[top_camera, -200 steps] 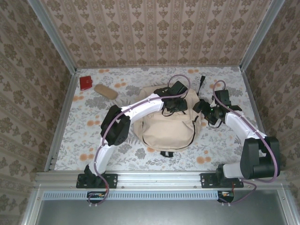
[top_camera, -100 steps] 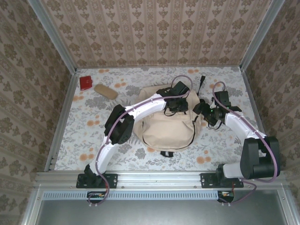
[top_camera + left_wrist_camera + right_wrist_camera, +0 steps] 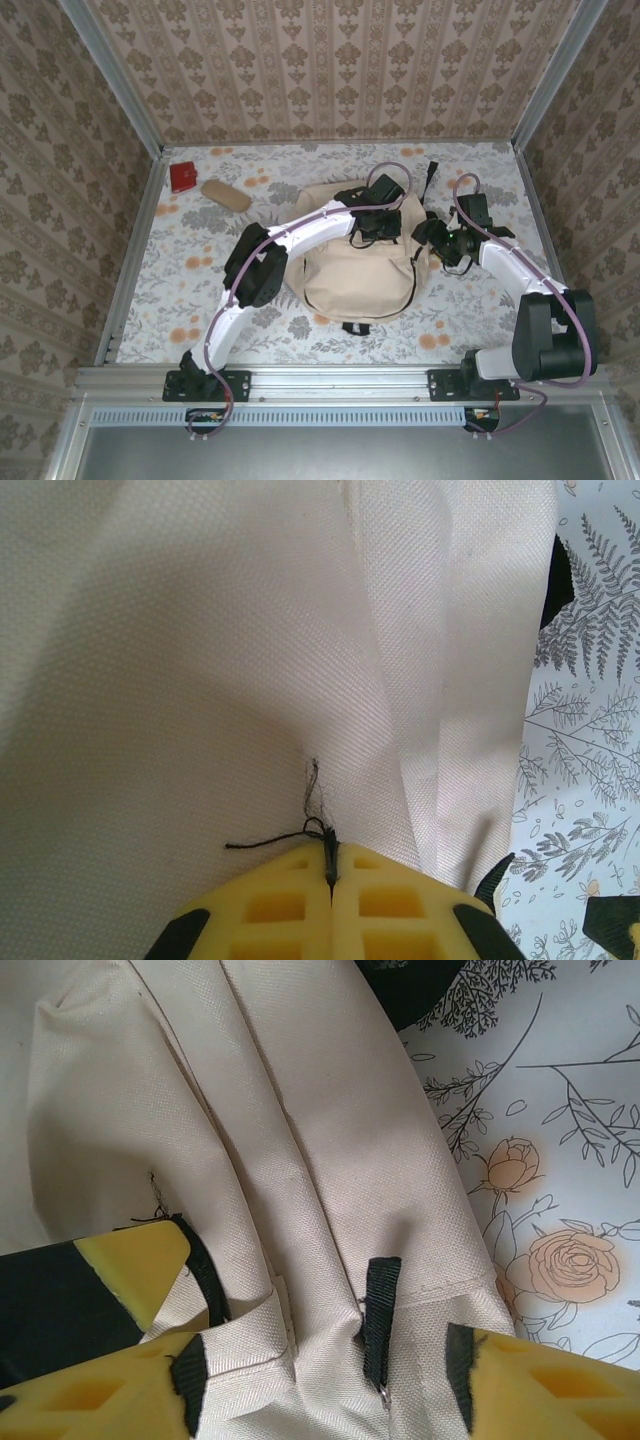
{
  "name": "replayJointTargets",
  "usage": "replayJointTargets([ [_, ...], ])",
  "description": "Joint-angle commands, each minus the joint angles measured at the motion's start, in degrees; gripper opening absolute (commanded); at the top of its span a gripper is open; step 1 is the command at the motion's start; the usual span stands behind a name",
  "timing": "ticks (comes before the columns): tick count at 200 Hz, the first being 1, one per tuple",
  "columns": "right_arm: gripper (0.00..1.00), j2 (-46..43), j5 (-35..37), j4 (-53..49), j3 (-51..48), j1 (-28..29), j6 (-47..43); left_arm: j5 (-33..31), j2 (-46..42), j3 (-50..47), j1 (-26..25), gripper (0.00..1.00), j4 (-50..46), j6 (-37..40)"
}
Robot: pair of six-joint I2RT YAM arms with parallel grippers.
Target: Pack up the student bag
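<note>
The student bag (image 3: 358, 268), a big beige backpack, lies in the middle of the table. My left gripper (image 3: 378, 222) rests on its upper part. In the left wrist view that gripper (image 3: 330, 854) is shut on a thin black pull tab with frayed thread, against beige fabric (image 3: 200, 680). My right gripper (image 3: 437, 238) sits at the bag's upper right edge. In the right wrist view it (image 3: 325, 1370) stands open, straddling bunched fabric (image 3: 300, 1140) and a black zipper tab (image 3: 380, 1310). A yellow finger of the left gripper (image 3: 135, 1265) shows at the left of that view.
A red box (image 3: 183, 177) and a tan oblong case (image 3: 226, 195) lie at the back left. A thin black item (image 3: 431, 175) lies at the back right. Patterned walls with metal posts close in three sides. Floral tabletop (image 3: 560, 1160) shows right of the bag.
My left gripper has shifted slightly to the right on the bag's top. The right gripper has barely moved.
</note>
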Motion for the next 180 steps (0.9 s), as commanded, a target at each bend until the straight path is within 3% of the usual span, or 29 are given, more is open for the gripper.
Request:
replayJointTargets([
  [1,0.62,0.52,-2.25,0.24,-0.36,-0.29,0.11,0.01,-1.38,1.65,0.38,0.0,-1.6,2.29],
  [38,0.45,4.13,-8.7,3.25,1.27,-0.22,0.1,0.96,-5.84,-2.27,0.46,0.0,1.15,6.07],
  [57,0.42,7.15,-11.28,2.73,3.85,0.3,-1.51,2.2,-7.88,-5.82,1.11,0.0,3.69,6.41],
  [143,0.34,18.76,-11.79,0.17,12.51,3.81,-4.77,5.25,-11.39,-10.85,2.39,0.0,7.37,7.11],
  [180,0.17,19.57,-10.05,-0.28,12.53,4.1,-4.32,3.54,-12.04,-10.87,2.41,0.0,5.16,7.16],
])
